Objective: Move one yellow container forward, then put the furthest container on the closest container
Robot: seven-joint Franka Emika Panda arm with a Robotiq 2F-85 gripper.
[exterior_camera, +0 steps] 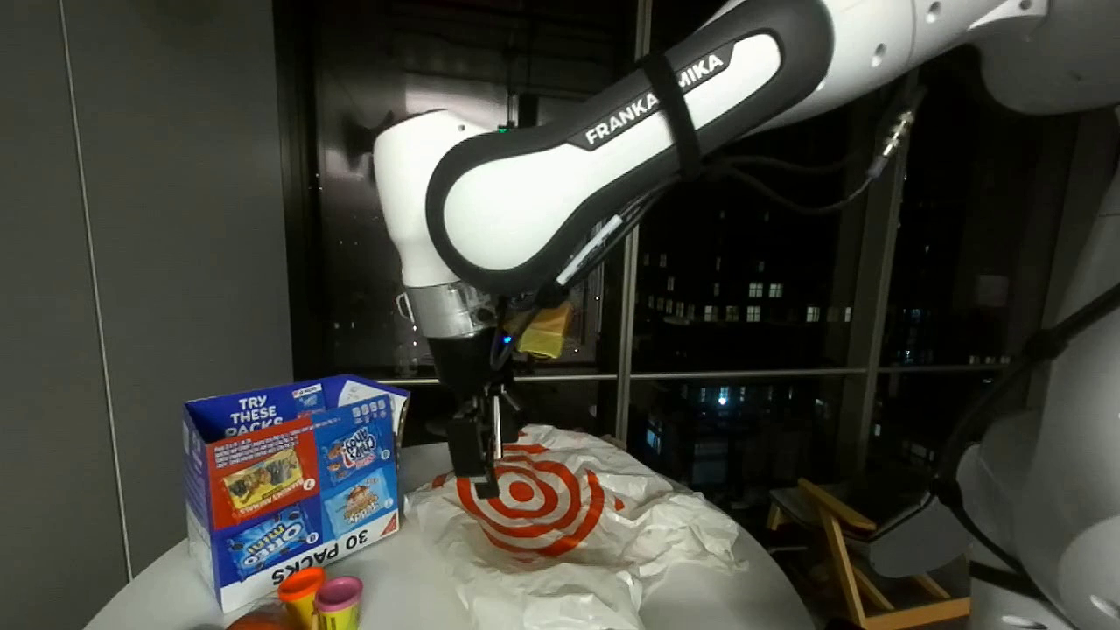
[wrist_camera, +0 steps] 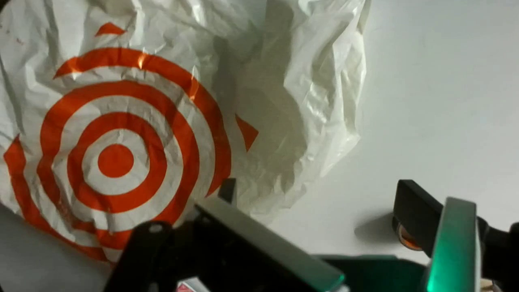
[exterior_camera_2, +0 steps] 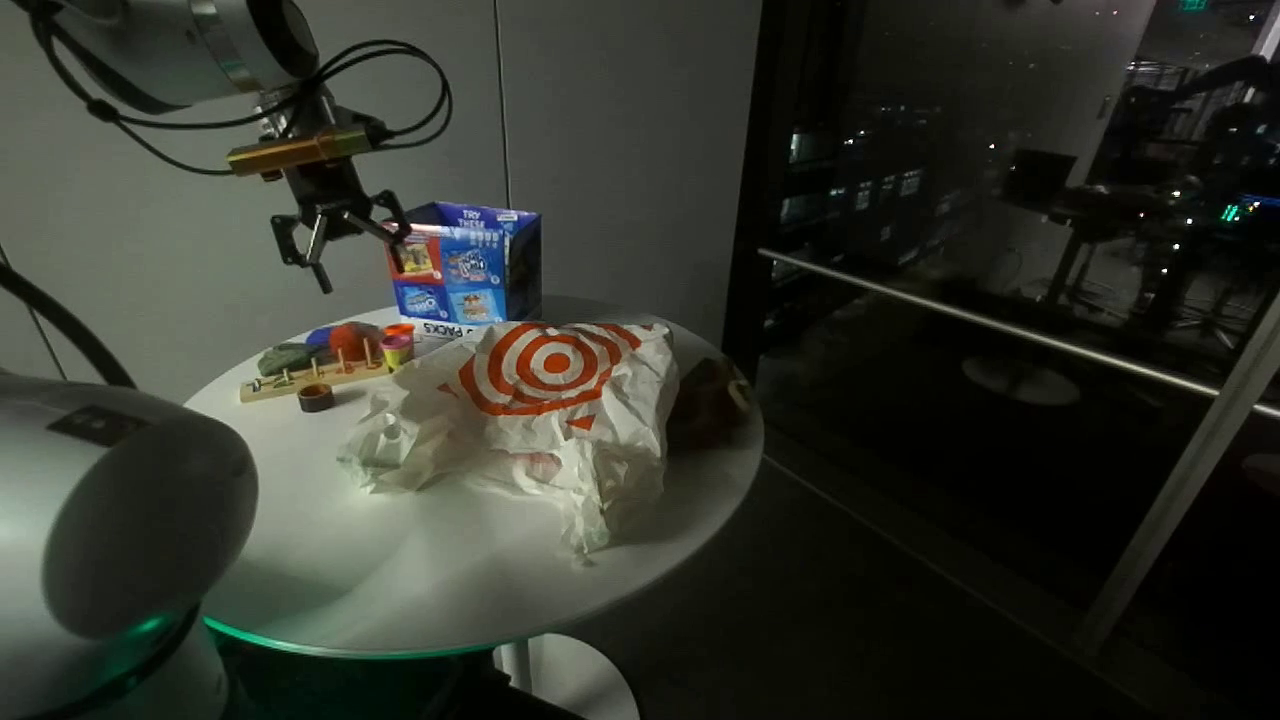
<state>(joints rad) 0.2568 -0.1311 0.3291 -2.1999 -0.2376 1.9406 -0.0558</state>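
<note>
In an exterior view we see the pincer (exterior_camera_2: 361, 272) spread apart, upper left, and two tubs (exterior_camera_2: 397, 353) left of centre.

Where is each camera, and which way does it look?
Exterior view: beside the table, looking across the crumpled bag toward dark windows; the white arm reaches from upper right, jaws pointing down.
Exterior view: seemingly close to a rounded robot part, looking down over the table toward a grey wall; arm and open jaws at upper left.
Wrist view: on the wrist, looking down at bag and table; open jaws along the bottom.
Both exterior views show bag, snack box, orange-lidded yellow container and pink-lidded one.
</note>
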